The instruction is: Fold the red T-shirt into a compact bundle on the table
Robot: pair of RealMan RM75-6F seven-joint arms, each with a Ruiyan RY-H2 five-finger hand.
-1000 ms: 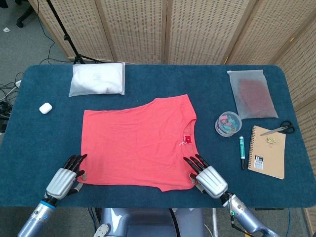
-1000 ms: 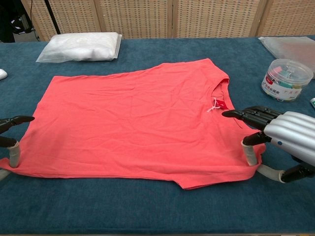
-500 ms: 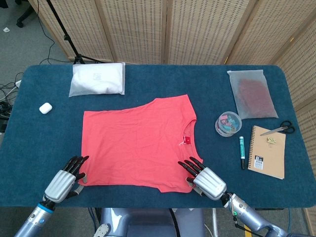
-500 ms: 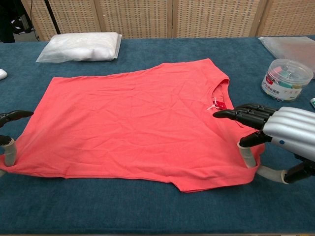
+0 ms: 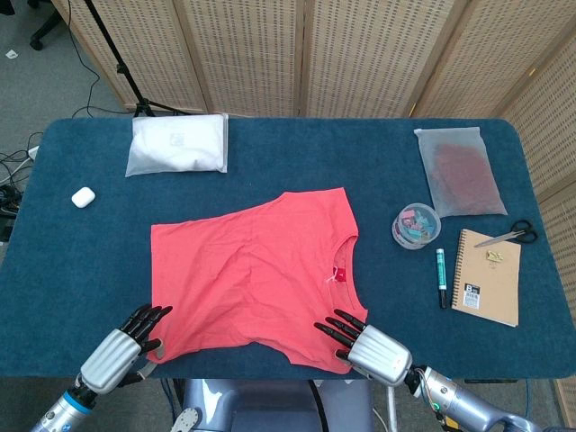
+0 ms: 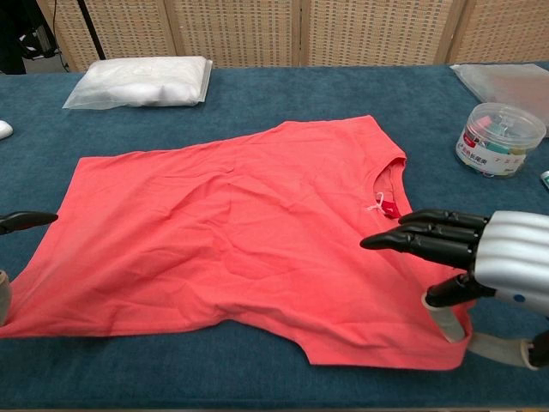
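Red T-shirt (image 5: 256, 274) near hem pinched by left hand (image 5: 115, 353) and right hand (image 5: 367, 346), thumbs under, fingers over; shallow grip, 1 corner may slip, skewing fold

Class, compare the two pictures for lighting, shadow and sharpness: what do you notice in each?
Head view: even, soft light; the red T-shirt casts almost no shadow, and everything is sharp. Chest view: the right hand looms large and glossy with pale highlights, and the white packet looks slightly washed out.
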